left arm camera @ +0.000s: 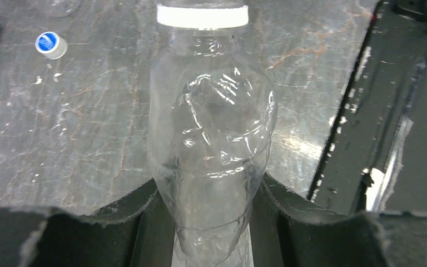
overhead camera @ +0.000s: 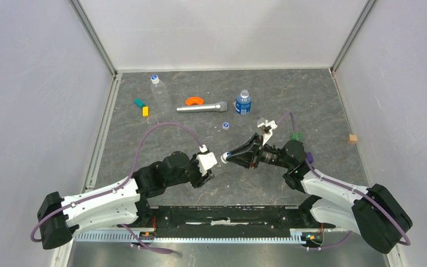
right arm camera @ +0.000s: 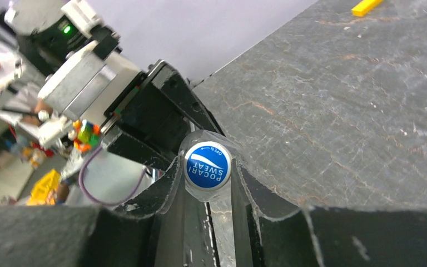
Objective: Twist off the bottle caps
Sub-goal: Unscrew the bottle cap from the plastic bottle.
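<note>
My left gripper [left arm camera: 211, 200] is shut on the lower body of a clear, label-free bottle [left arm camera: 211, 133], held tilted above the table. Its white-rimmed cap [left arm camera: 202, 15] points away toward the right arm. My right gripper [right arm camera: 208, 173] is shut on that blue-topped cap [right arm camera: 208, 165], one finger pressing each side. In the top view the two grippers [overhead camera: 207, 166] [overhead camera: 229, 157] meet at the table's middle. A loose cap [overhead camera: 226, 125] lies on the table. Another clear bottle [overhead camera: 159, 95] stands at the back left, and a blue-labelled bottle [overhead camera: 243, 103] stands upright.
A silver microphone-like cylinder [overhead camera: 203, 107] and an orange curved piece [overhead camera: 193, 100] lie between the two far bottles. Green [overhead camera: 139, 103] and yellow [overhead camera: 145, 111] blocks sit at the left. A wooden cube [overhead camera: 352, 138] rests near the right wall.
</note>
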`<control>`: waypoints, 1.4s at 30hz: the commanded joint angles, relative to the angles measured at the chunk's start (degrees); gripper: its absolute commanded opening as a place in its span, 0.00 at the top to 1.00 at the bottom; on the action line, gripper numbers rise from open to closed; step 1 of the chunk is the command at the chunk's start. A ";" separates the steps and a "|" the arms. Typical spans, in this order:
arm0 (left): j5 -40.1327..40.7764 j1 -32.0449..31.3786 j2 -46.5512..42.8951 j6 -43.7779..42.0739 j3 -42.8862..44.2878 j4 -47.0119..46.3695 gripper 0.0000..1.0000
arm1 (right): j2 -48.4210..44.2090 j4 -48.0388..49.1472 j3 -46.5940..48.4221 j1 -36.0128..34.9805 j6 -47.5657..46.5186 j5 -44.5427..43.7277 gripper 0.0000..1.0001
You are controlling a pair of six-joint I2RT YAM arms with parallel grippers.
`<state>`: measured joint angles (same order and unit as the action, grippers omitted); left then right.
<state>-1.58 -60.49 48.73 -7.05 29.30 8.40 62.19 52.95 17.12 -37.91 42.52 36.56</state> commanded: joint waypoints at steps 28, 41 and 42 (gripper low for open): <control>-26.13 0.73 -8.99 -0.52 1.90 -7.08 0.83 | -8.59 -34.92 10.80 -0.63 -48.09 20.44 0.66; -24.36 0.73 -8.39 -0.54 2.06 -5.55 0.82 | -11.98 -29.42 8.19 -0.32 -43.23 17.99 0.67; -24.22 0.73 -8.39 -0.55 2.02 -5.53 0.82 | -12.07 -29.48 8.20 -0.32 -43.16 17.70 0.67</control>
<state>-22.04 -59.22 41.98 -6.87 28.16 11.40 50.17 23.66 26.39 -38.74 -1.26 59.31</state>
